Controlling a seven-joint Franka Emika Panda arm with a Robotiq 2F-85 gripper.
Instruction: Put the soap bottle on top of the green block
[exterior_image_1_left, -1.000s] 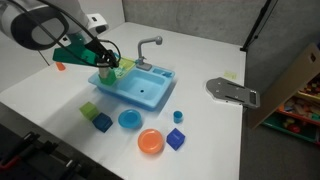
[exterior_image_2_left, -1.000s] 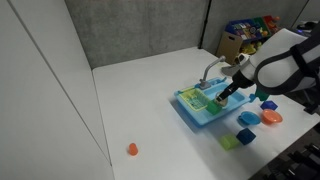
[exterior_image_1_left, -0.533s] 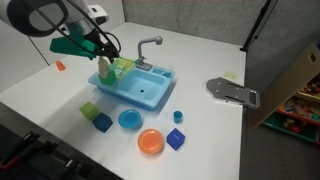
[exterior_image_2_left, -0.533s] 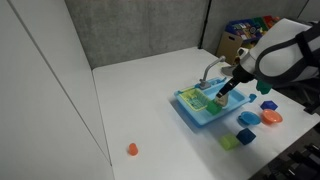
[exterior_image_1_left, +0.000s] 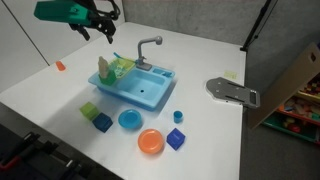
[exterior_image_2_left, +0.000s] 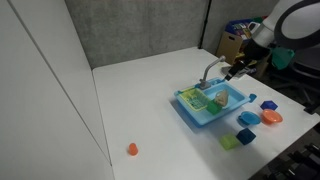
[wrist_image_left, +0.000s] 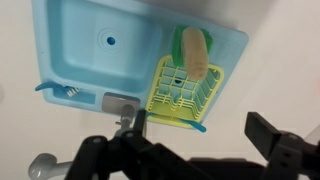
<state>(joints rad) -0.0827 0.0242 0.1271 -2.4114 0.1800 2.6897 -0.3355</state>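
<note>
In an exterior view, your claw (exterior_image_1_left: 97, 28) hangs high above the blue toy sink (exterior_image_1_left: 135, 98) on the white worktop (exterior_image_1_left: 230, 130). Its jaws are spread and empty, a height likely meant to keep it from toppling anything below. The soap bottle (exterior_image_1_left: 103, 67) stands upright at the sink's rack end, just beside or touching the green block (exterior_image_1_left: 119, 68); whether it rests on top cannot be told

In an exterior view, the claw (exterior_image_2_left: 237, 70) sits above the sink's edge near the faucet (exterior_image_2_left: 208, 72). The green block (exterior_image_2_left: 200, 100) shows, and so does the tan bottle by it

In the wrist view, looking down, the spread claw (wrist_image_left: 200, 135) frames the yellow rack (wrist_image_left: 175, 100). The green block (wrist_image_left: 188, 40) lies at its end with a tan piece (wrist_image_left: 197, 58) on it, the soap bottle
</note>
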